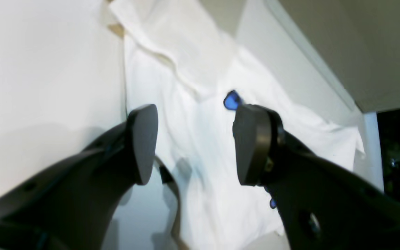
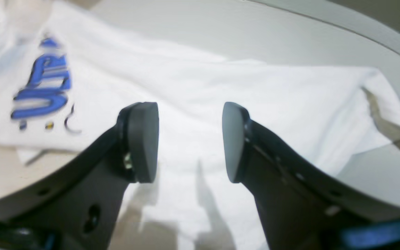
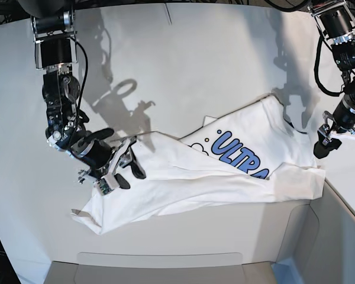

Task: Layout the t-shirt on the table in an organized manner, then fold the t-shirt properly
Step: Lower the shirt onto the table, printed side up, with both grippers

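The white t-shirt (image 3: 183, 177) lies rumpled in a slanted band across the table (image 3: 183, 71), with a lower layer folded over so only part of the blue lettering (image 3: 239, 155) shows. My right gripper (image 3: 127, 173) hovers open over the shirt's left end. In the right wrist view its fingers (image 2: 142, 140) stand wide apart above plain white cloth (image 2: 221, 90), the blue print (image 2: 43, 86) off to the left. My left gripper (image 3: 321, 146) is at the shirt's right edge. It is open (image 1: 194, 146) over wrinkled fabric (image 1: 200, 132), nothing between the pads.
A pale grey raised rim (image 3: 160, 266) runs along the near edge and climbs at the right corner (image 3: 337, 231). Bare tabletop (image 1: 40, 69) lies beside the shirt in the left wrist view. The arms' shadows fall on the far half of the table.
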